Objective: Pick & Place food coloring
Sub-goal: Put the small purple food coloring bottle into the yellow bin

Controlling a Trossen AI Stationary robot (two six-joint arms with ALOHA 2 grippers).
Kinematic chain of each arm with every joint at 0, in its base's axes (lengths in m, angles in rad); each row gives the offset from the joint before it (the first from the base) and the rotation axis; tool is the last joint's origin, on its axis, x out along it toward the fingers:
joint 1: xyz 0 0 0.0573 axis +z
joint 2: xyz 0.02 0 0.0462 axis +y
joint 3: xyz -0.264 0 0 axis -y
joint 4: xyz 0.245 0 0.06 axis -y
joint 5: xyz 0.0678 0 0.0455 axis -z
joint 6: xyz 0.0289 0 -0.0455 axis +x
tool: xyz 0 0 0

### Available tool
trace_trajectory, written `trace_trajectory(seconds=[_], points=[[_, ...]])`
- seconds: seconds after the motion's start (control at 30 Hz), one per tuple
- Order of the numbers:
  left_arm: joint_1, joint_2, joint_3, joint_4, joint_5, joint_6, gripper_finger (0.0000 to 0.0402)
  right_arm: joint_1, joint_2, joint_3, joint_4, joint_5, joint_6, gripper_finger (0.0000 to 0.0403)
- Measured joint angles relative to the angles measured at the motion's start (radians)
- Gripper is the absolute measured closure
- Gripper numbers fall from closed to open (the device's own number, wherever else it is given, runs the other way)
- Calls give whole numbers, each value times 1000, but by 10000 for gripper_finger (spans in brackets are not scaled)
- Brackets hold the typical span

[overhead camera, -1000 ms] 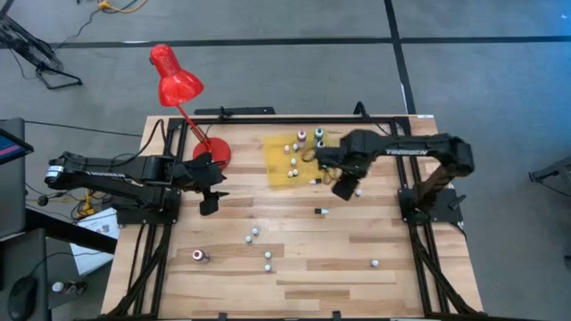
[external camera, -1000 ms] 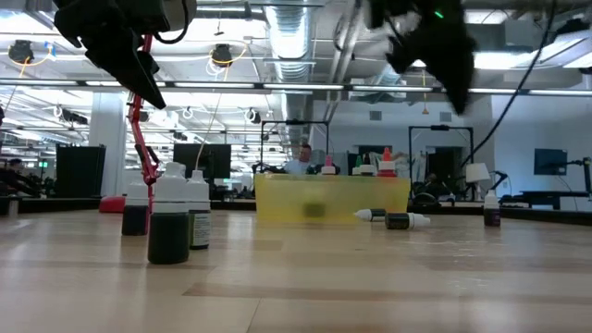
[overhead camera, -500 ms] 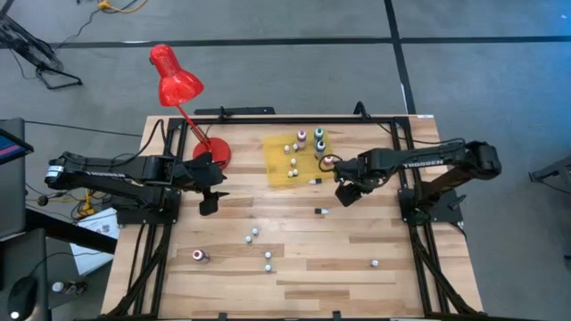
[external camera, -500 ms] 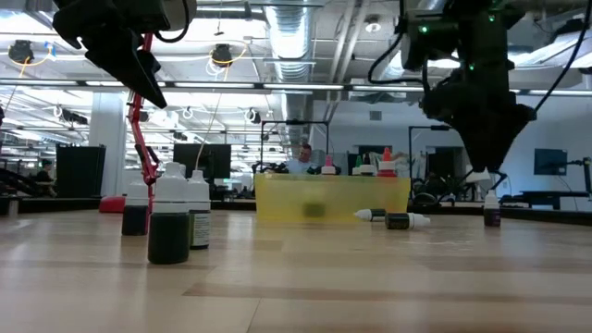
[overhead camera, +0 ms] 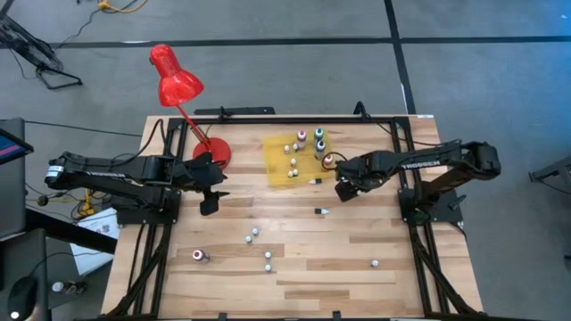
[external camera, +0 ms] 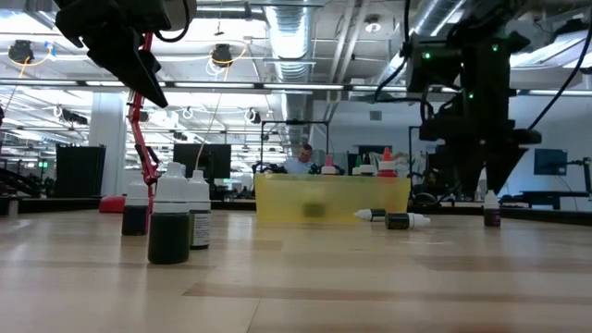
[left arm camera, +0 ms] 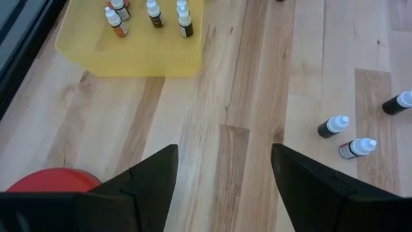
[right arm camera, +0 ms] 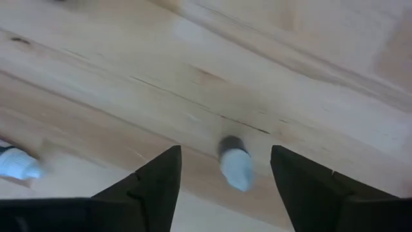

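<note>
My right gripper (overhead camera: 346, 190) points down, open, just off the right edge of the yellow mat (overhead camera: 278, 169). In the right wrist view a small dark food coloring bottle (right arm camera: 234, 164) with a pale cap stands on the table between the spread fingers, apart from both. The low view shows this bottle (external camera: 491, 210) right below the gripper (external camera: 492, 182). Several bottles (overhead camera: 310, 143) stand on the mat, and one lies at its near edge (overhead camera: 315, 181). My left gripper (overhead camera: 210, 194) hangs open above the table near the lamp's base.
A red desk lamp (overhead camera: 177, 85) has its base (overhead camera: 216, 152) at the far left of the table. Loose bottles stand on the near half (overhead camera: 252, 236) (overhead camera: 268, 261) (overhead camera: 201, 256) (overhead camera: 375, 264). One lies near the middle (overhead camera: 321, 211).
My right gripper has come down toward the table beside the mat's right edge, turned about its own axis, and spread its fingers wider. It now stands over the small bottle there.
</note>
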Motion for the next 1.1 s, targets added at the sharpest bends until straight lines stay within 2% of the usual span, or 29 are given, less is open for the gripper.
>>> trace_trajectory(seconds=[0.1, 0.47, 1.1], points=[[0, 0, 0, 0, 0, 1, 159, -3, 0, -18, 35, -16, -1, 190], [0, 0, 0, -1, -1, 0, 159, 6, 1, -21, -11, -77, -7, 248], [0, 0, 0, -1, -2, 6, 159, 11, 1, -21, -6, -42, 27, 344]])
